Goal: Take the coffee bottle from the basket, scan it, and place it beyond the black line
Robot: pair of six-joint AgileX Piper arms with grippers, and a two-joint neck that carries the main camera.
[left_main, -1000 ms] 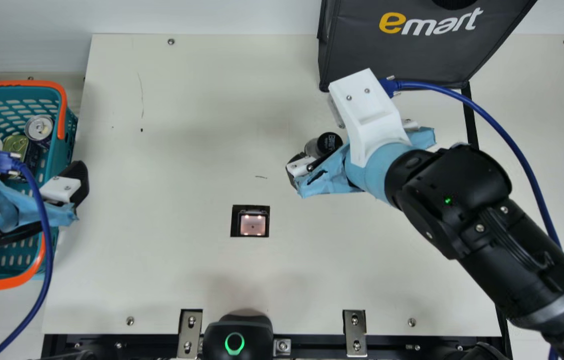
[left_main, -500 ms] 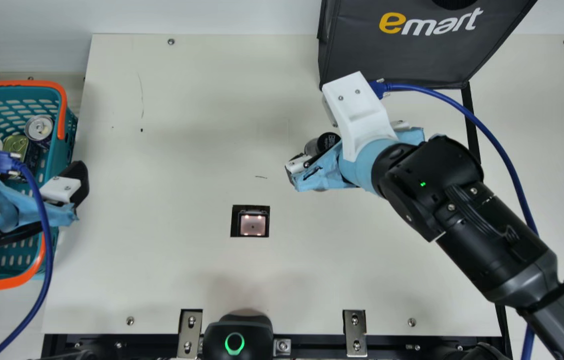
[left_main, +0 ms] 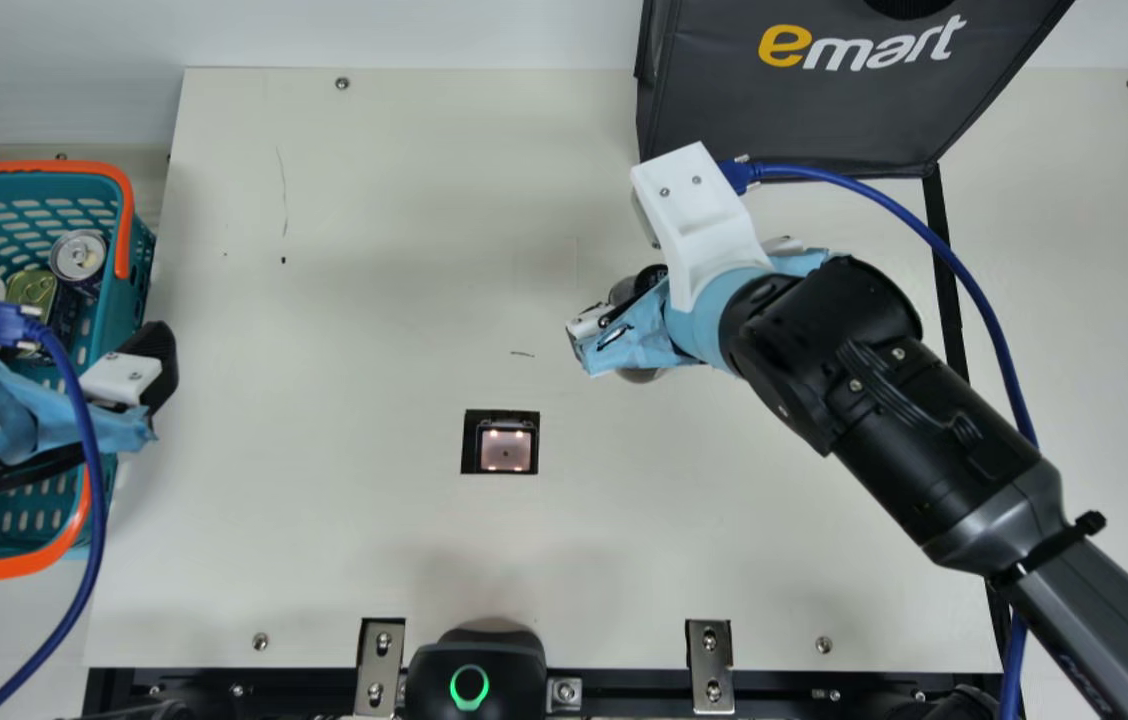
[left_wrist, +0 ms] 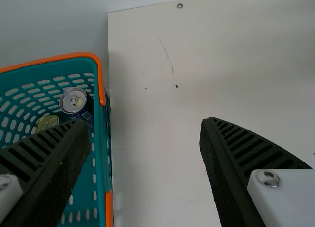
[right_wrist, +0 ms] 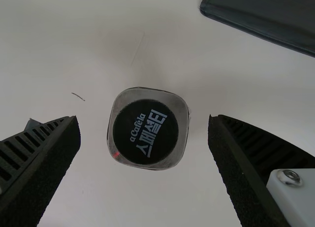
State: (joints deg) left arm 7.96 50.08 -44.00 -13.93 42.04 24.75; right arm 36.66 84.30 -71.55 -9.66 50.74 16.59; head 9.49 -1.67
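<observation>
A black-capped coffee bottle [right_wrist: 147, 131] stands upright on the cream desk [left_main: 324, 520], between the fingers of the right claw [left_main: 686, 285] — released, with a gap on either side of the bottle. The bottle is on the scanner's side of the black line [left_main: 945, 280], near the dark bag [left_main: 794, 115] and between it and the scanner [left_main: 506, 450]. At the robot's far left, the left claw [left_main: 139, 378] hangs over the side of the teal basket [left_main: 140, 290] — fingers wide, grasping nothing — with cans [left_main: 78, 256] inside the basket.
</observation>
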